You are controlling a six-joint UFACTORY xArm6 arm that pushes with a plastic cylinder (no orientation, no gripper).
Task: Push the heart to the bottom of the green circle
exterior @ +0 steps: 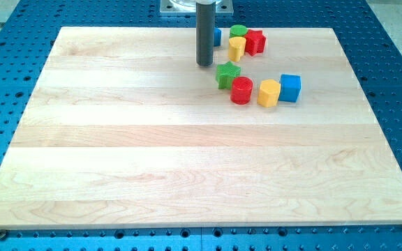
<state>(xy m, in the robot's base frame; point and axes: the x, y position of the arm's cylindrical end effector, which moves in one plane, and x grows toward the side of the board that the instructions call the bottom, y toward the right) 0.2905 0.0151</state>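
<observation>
The yellow heart [237, 47] sits near the view's top, touching the green circle [239, 31] just above it and the red star [255, 42] on its right. My tip [204, 64] rests on the board to the left of and slightly below the heart, with a small gap between them. A green star [227, 73] lies just right of and below the tip.
A red cylinder [241, 90], a yellow hexagon block [269, 92] and a blue cube [290, 88] form a row right of the green star. A blue block [217, 36] is partly hidden behind the rod. The wooden board [187, 174] lies on a blue perforated table.
</observation>
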